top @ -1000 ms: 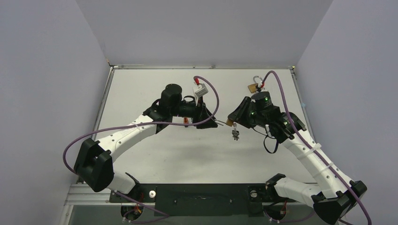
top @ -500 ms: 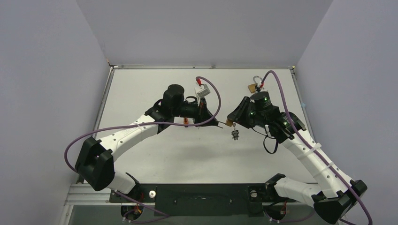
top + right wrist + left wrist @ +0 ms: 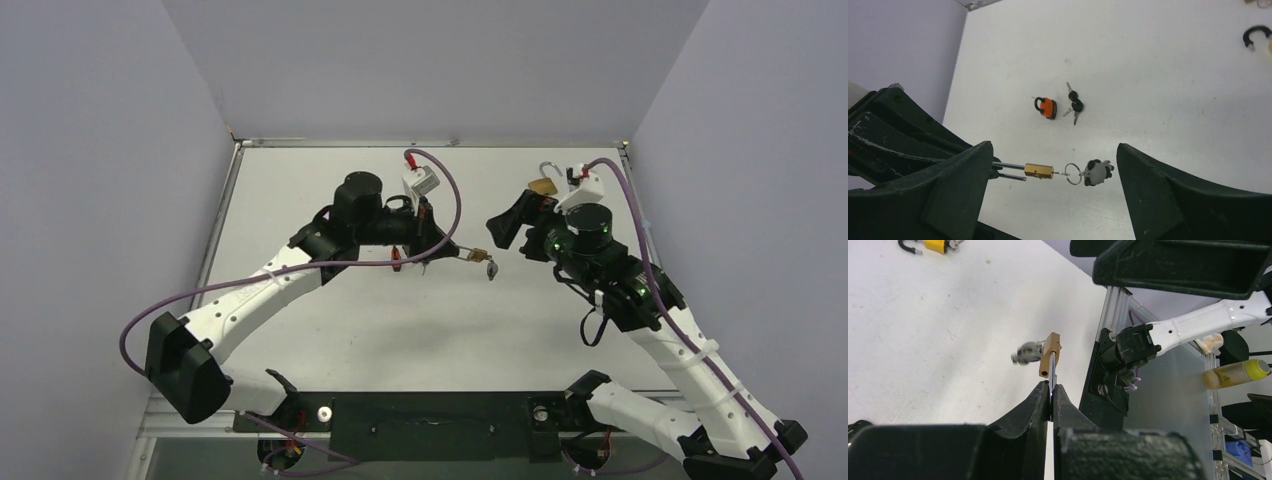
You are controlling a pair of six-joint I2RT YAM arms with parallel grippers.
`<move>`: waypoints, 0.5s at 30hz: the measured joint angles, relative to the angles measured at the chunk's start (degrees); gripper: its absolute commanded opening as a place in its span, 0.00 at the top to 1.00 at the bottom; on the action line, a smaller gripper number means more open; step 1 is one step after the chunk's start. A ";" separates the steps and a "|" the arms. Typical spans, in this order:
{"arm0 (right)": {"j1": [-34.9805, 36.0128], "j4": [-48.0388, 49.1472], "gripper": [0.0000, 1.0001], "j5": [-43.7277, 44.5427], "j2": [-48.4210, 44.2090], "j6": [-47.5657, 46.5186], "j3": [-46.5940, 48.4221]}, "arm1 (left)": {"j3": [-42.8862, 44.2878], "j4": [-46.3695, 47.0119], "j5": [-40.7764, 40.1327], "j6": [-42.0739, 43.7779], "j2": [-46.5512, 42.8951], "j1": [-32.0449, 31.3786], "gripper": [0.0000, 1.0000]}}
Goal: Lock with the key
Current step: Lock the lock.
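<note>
A small brass padlock [image 3: 477, 254] hangs in the air over the table's middle. My left gripper [image 3: 447, 250] is shut on its steel shackle. In the left wrist view the padlock [image 3: 1050, 355] sticks out just past the left gripper [image 3: 1052, 388]. In the right wrist view the padlock [image 3: 1039, 170] has one shackle leg in its body and the other leg free. The key [image 3: 1060, 173] sits in its far end, with a ring and a black-and-white fob [image 3: 1096, 172]. My right gripper [image 3: 510, 225] is open just right of the lock, touching nothing; the right gripper [image 3: 1053, 146] fingers stand wide apart.
An orange padlock [image 3: 1046, 107] and a bunch of black-headed keys [image 3: 1074, 104] lie on the table under the left arm. A brass padlock [image 3: 543, 183] with an open shackle lies at the back right. The table's metal rail [image 3: 225, 215] runs along the left.
The left gripper shut on the padlock's shackle. The right gripper then let go, opened wide and drew back to the right. The lock now hangs from the left gripper alone.
</note>
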 measured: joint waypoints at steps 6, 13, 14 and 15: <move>0.00 13.33 0.11 -5.86 -6.19 -7.78 -3.54 | 6.21 -5.68 -1.86 0.09 -6.10 -0.02 1.00; 0.00 24.72 0.11 -18.29 -5.55 -14.12 -2.38 | 14.12 -10.86 -3.61 0.44 -11.50 0.00 1.00; 0.00 25.73 0.11 -20.15 -5.29 -14.67 -1.88 | 14.56 -11.43 -3.82 0.39 -12.20 0.00 1.00; 0.00 26.97 0.12 -22.75 -4.90 -15.23 -1.25 | 15.10 -12.26 -4.09 0.42 -12.96 0.00 1.00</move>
